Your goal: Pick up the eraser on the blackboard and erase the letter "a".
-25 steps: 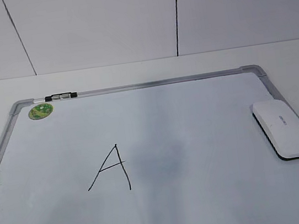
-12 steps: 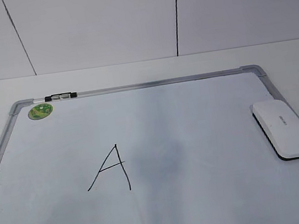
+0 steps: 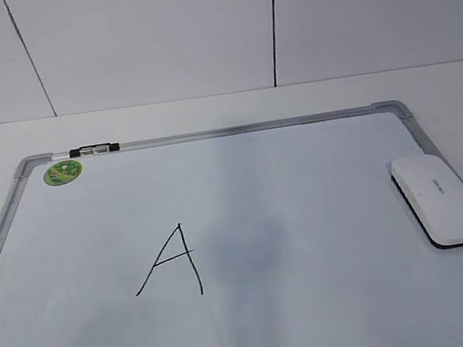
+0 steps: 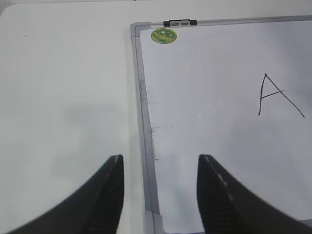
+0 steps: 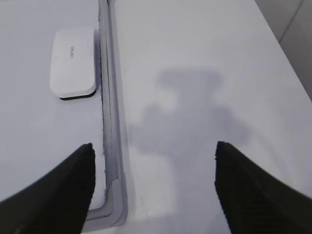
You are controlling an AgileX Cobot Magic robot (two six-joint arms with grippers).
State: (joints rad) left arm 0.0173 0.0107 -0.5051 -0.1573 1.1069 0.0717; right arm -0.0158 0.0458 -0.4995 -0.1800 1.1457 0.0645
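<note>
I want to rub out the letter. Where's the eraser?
The eraser lies on the board's right side in the exterior view, by the frame, far right of the letter.

Board centre bare around letter [image 3: 168, 263] | eraser [image 3: 438, 198] against right frame, open above | marker [image 3: 96, 148] on top rail | table [image 5: 195, 73] beside frame bare.

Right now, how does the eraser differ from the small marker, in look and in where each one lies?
The eraser is a broad, flat white block with a black base; the marker is thin, black and clear. The eraser lies on the board's writing surface beside the right frame; the marker lies along the top frame, near the green sticker. The eraser looks much bigger than the marker. Both rest on the whiteboard, untouched by either claw.
</note>
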